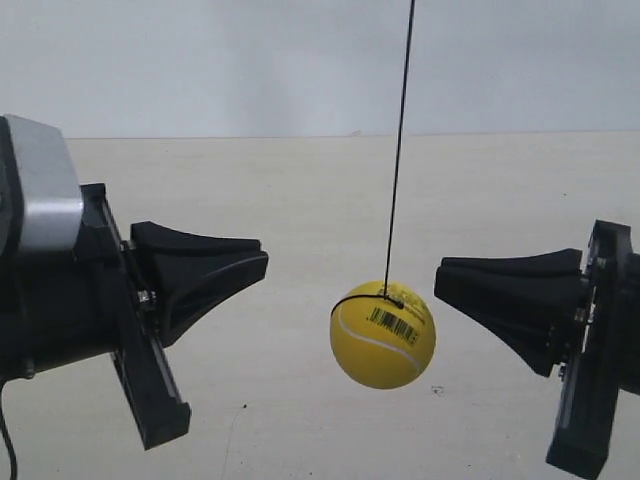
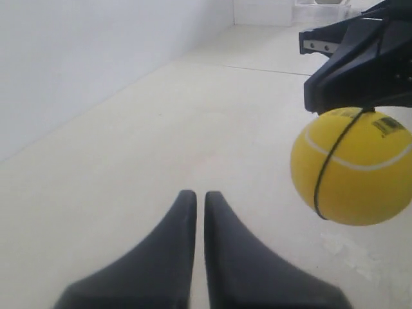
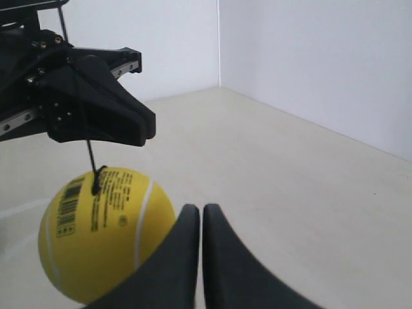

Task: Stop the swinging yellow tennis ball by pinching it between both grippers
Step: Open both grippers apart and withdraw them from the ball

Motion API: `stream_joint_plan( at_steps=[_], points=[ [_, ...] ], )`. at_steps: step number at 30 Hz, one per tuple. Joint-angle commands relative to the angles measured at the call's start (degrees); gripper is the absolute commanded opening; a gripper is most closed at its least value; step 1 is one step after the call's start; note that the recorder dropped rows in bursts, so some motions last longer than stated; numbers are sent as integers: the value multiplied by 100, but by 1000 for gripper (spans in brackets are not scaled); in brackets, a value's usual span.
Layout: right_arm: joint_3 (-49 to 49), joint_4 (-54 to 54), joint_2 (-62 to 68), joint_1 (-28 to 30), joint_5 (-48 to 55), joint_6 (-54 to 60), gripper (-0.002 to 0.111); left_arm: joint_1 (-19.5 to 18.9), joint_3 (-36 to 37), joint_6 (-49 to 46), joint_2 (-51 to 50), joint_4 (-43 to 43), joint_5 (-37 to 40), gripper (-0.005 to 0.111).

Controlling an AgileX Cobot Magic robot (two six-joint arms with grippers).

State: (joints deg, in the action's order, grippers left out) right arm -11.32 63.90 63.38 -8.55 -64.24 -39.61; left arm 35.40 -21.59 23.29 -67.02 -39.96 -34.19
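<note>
- Both pincers are narrow. The left gripper (image 2: 195, 193) has its two fingers drawn together with only a thin slit between them, and so has the right gripper (image 3: 195, 207). Neither holds anything.
- The yellow tennis ball (image 1: 383, 335) hangs on its black string (image 1: 400, 150) between the two tips, but off-centre. It is just beside the right gripper's tip without touching it, and well apart from the left gripper's tip. It also sits a little below the line that joins the tips.
- We judge that the pinch has not begun. To do it well, we lower both tips to the ball's middle and close in on opposite sides.
- A tip that presses above the ball's centre would likely squirt the smooth ball downward.
- The left tip has farther to travel, so we let it lead; otherwise the right tip merely shoves the ball away.
- Only the exterior view shows both gaps at once, the height mismatch and the silver-grey box (image 1: 45, 185) on the left arm.
- Only the wrist views show the slits between the fingers. They also show that the ball lies to one side of each pincer's pointing line, which the exterior view hides.
- One moment cannot tell us which way the ball swings.
</note>
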Motion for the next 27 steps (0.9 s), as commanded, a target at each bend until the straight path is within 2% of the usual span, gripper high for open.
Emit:
stream_joint_plan(
  at_steps=[1,9,16,27],
  points=[
    [-8,-51,-681,-4,399,-182,0,41,223,-44,502,155,139,5],
    [20,-51,-2838,-4,2477,-1394,0,41,643,-44,1581,609,150,5],
    [397,-670,-4413,-4,3359,-1424,0,41,910,-21,2572,810,168,5],
    [537,-952,-5891,-4,4518,-1706,0,41,946,660,4237,810,1338,5]
  ],
)
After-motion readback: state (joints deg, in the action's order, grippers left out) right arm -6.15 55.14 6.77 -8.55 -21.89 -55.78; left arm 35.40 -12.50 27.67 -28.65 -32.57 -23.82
